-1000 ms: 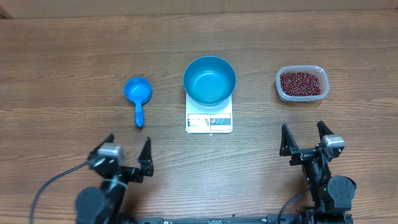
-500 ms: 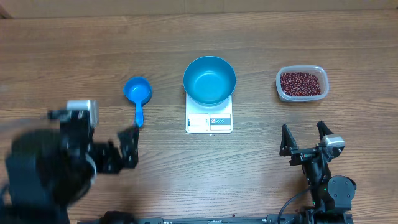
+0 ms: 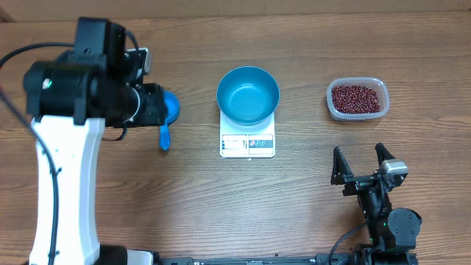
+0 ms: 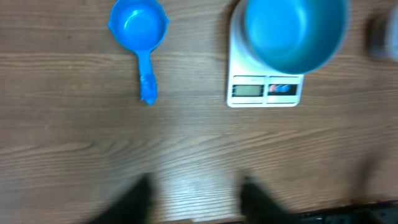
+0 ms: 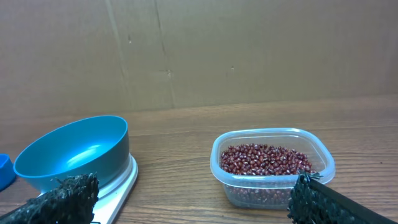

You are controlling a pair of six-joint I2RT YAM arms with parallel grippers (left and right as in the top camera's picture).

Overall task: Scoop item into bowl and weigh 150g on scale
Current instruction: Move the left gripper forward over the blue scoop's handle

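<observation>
So the bowl point(image 3: 248, 94) is empty and sits on the scale point(image 3: 247, 145), mid-table. The beans point(image 3: 357, 98) are in the clear tub point(image 3: 333, 107) over at the far right, well apart from the bowl. The scoop point(image 4: 138, 26) lies left of the scale, handle pointing near. The left arm point(image 3: 73, 92) is up high over the scoop. The left gripper point(image 4: 194, 185) has its fingers apart with nothing between them, kinda blurry though. The right gripper point(image 3: 359, 163) sits near right, spread wide and empty.

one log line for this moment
left gripper empty, high near scoop | right gripper open, empty | bowl empty on scale | beans in tub
</observation>
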